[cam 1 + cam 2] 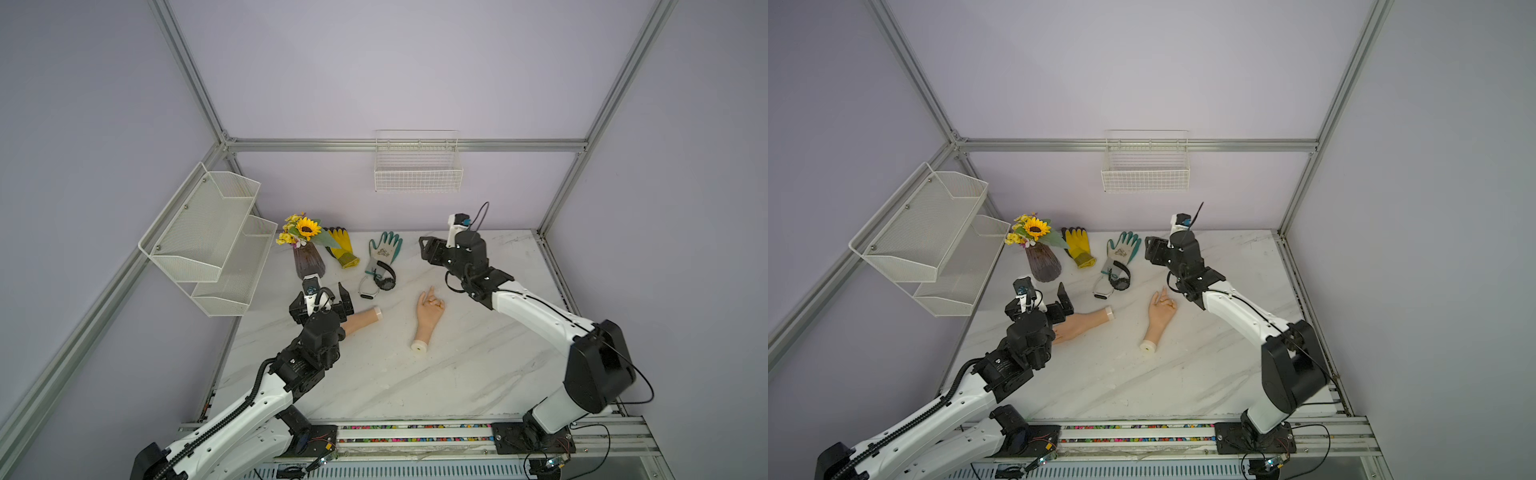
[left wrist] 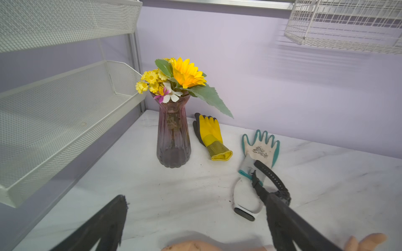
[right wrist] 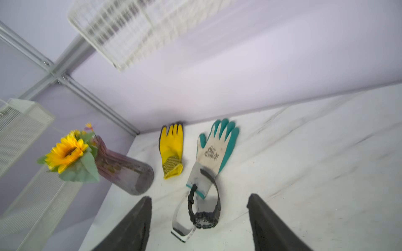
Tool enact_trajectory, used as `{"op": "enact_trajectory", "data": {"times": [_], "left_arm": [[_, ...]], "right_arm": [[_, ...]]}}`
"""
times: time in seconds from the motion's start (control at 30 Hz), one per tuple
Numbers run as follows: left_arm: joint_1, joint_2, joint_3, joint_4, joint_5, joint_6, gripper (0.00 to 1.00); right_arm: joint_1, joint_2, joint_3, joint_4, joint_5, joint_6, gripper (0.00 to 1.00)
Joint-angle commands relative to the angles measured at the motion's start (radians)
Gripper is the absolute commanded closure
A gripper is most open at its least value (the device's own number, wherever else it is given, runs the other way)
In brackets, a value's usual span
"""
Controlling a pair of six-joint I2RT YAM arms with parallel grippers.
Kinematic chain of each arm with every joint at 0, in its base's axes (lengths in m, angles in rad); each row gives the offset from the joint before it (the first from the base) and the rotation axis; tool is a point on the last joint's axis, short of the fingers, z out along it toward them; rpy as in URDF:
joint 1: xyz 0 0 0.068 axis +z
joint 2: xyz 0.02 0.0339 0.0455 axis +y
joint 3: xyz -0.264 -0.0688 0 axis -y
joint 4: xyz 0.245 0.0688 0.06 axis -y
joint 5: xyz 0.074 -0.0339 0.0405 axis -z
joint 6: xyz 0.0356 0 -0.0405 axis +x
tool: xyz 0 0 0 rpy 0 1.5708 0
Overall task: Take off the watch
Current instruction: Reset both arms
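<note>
1 marble table (image 1: 415,386) carries everything, with a 2-tier mesh shelf (image 1: 208,232) on the wall at 9 o'clock and a wire basket (image 1: 417,174) on the wall at 12. The left gripper (image 1: 326,296), at 9 o'clock from the table's middle, hangs released, its jaws spread wide and empty above the finger end of a mannequin hand (image 1: 361,318) that lies flat. The right gripper (image 1: 423,248), at 1 o'clock, is also released, jaws wide apart with nothing between them, pointing toward 9. A vase of flowers (image 1: 308,259) stands at 10 o'clock. A yellow glove (image 1: 341,247) lies at 11 and a teal glove (image 1: 386,247) at 12. A 2nd mannequin hand (image 1: 428,316) lies near the middle. The black watch (image 1: 384,280) is off both hands: it lies at 6 o'clock of the teal glove, its strap across the glove's cuff. A white band (image 1: 368,291) touches it at 8 o'clock.
</note>
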Motion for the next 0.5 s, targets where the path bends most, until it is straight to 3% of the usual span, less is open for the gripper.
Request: {"op": "enact_trajectory", "data": {"times": [0.0,0.1,0.2,0.33,0.47], "left_arm": [[0.04,0.006,-0.114,0.54,-0.08,0.413,0.0],[0.121,0.05,-0.137,0.468,0.03,0.42,0.0],[0.189,0.133,-0.165,0.496,0.079,0.392,0.0],[0.271,0.22,-0.222,0.567,0.168,0.334,0.0],[0.389,0.283,-0.228,0.547,0.336,0.214,0.0]], "right_arm": [[-0.027,-0.175,-0.21,0.2,0.375,-0.146,0.03],[-0.053,-0.338,-0.456,0.481,0.579,-0.303,0.02],[-0.097,-0.392,-0.669,0.817,0.576,-0.542,0.03],[-0.232,-0.319,-0.735,0.899,0.531,-0.546,0.03],[-0.369,-0.229,-0.84,1.155,0.333,-0.493,0.03]]}}
